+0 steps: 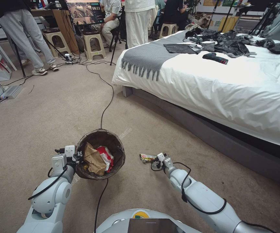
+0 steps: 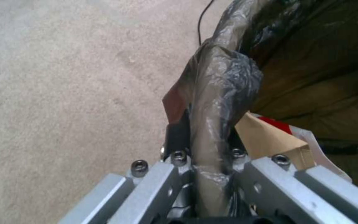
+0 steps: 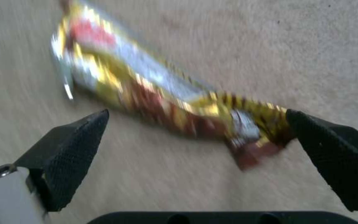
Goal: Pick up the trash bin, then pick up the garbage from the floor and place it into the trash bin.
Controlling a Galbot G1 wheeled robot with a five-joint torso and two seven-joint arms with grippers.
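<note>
Holding the trash bin by its left rim, we are keeping our left gripper pinched on the bag-lined edge, so that the mouth is facing up beside the pickup spot. Inside it, a brown paper piece and a red wrapper are already lying. To the right of the bin, our right gripper is hanging low over the carpet with its fingers spread wide, straddling the yellow-and-red snack wrapper, the garbage we judge to be the step in hand. Its near end is lying between the pads, not yet clamped. Farther off, a black cable is running toward the desk and stools.
</note>
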